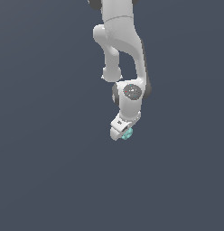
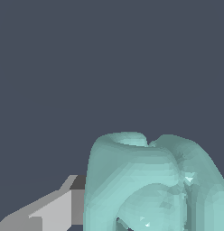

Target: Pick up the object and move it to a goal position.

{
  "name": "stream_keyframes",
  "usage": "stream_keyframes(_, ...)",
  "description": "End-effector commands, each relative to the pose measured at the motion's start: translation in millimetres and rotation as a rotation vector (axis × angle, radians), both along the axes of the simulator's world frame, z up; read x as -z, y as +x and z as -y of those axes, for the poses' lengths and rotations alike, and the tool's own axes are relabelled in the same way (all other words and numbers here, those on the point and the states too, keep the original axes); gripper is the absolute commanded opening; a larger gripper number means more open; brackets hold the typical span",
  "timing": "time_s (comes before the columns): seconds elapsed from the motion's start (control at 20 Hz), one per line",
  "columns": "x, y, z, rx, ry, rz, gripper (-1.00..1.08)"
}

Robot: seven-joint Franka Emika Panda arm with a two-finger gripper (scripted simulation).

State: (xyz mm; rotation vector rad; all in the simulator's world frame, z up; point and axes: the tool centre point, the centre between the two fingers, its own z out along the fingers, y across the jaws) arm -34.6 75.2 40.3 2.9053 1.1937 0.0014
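One white robot arm is seen reaching down over a plain dark grey surface, on which nothing else is shown. At its end one pincer is found, and it is pressed in on the single object, a small light teal knobbly lump tucked at the pincer's tip. In the wrist view the object is seen very close, filling much of the picture, with one grey finger touching its side; the other finger is hidden behind it. No goal marker is shown in either view.

The step in hand is judged to be the carry. It is best done with the grip kept firm and the arm moved smoothly, since so small and lumpy a thing could be twisted or slipped out by a jolt.
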Motion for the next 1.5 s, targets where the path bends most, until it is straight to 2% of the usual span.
stream_keyframes(0.0, 0.9, -0.4, -0.5, -0.001, 0.000, -0.001, -1.00)
stream_keyframes(0.3, -0.4, -1.0, 3.6, 0.000, 0.000, 0.000, -1.00)
stream_keyframes(0.55, -2.8, -6.7, 25.3, 0.000, 0.000, 0.000, -1.00)
stream_keyframes(0.8, -7.1, -16.9, 64.7, 0.000, 0.000, 0.000, -1.00)
stream_keyframes(1.2, -15.9, -36.5, 146.7, 0.000, 0.000, 0.000, -1.00)
stream_keyframes(1.45, -19.5, -43.6, 180.7, -0.001, 0.000, -0.001, -1.00)
